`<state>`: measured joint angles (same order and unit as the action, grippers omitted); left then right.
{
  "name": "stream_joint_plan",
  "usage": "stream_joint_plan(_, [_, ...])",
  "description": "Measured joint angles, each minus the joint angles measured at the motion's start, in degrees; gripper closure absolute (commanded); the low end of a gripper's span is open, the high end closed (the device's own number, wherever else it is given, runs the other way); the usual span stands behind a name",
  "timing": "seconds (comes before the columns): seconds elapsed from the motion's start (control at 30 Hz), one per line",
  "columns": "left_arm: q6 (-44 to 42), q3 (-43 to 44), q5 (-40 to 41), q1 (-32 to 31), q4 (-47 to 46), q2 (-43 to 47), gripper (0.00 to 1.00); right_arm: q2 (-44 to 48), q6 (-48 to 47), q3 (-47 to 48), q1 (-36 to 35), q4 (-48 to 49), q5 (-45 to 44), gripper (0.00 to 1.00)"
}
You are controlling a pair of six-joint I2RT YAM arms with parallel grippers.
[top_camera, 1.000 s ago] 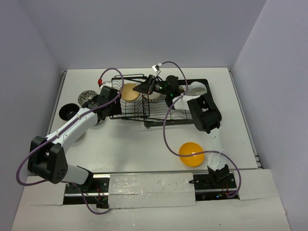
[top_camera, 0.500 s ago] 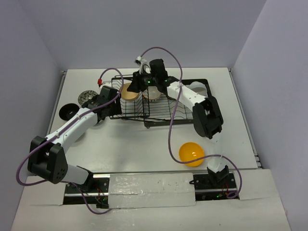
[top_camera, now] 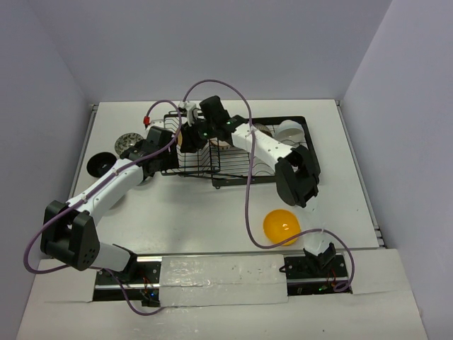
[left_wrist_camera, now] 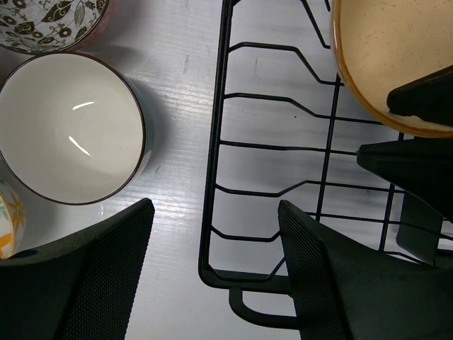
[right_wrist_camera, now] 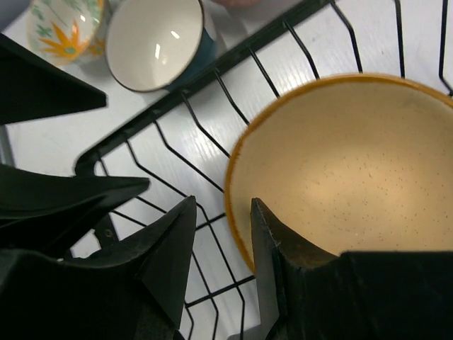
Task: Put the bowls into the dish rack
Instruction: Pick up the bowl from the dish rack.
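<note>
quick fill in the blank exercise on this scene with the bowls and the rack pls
1. The right gripper has its jaws on either side of the tan bowl's ___.
2. The orange-yellow bowl sits on the ___, outside the dish rack.
3. The left gripper holds ___ between its open jaws.
Missing words: rim; table; nothing.

Counted so far: one rack (top_camera: 233,170), two hands, left (left_wrist_camera: 212,212) and right (right_wrist_camera: 223,205). Six bowls for sure: one tan (right_wrist_camera: 340,170), one orange (top_camera: 282,227), four beside the rack: patterned (left_wrist_camera: 49,18), white-lined (left_wrist_camera: 71,127), flowered (right_wrist_camera: 64,25), black. Others in the rack can't be counted.
</note>
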<state>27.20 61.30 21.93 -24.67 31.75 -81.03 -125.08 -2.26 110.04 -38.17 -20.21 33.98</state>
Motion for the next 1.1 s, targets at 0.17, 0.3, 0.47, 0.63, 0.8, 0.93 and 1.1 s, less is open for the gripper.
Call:
stream_joint_plan(0.17, [0.0, 0.0, -0.1, 0.1, 0.0, 0.0, 0.24, -2.0, -1.7, 0.9, -0.5, -2.2, -2.8, 0.57])
stream_joint_plan(0.3, [0.0, 0.0, -0.2, 0.1, 0.0, 0.1, 0.23, -2.2, -2.1, 1.0, -1.1, -2.6, -4.5, 0.76])
stream_joint_plan(0.47, [0.0, 0.0, -0.3, 0.1, 0.1, 0.1, 0.23, -1.0, -3.3, 1.3, -1.7, 2.0, -8.1, 1.00])
stream_joint_plan(0.63, [0.0, 0.0, -0.3, 0.1, 0.2, 0.2, 0.23, 0.1, -3.3, 0.1, -1.6, 5.2, -9.1, 1.00])
stream_joint_plan(0.8, [0.0, 0.0, -0.3, 0.1, 0.2, 0.2, 0.23, 1.1, -3.3, -1.9, -1.6, 6.8, -9.8, 1.00])
stream_joint_plan(0.93, [0.0, 0.0, -0.4, 0.1, 0.2, 0.2, 0.23, 1.4, -2.0, -2.9, -1.3, 8.3, -8.9, 1.00])
stream_joint_plan(1.1, [0.0, -0.2, -0.6, 0.1, 0.3, 0.6, 0.23, 2.2, 4.1, -6.2, 0.3, 15.0, -5.2, 1.00])
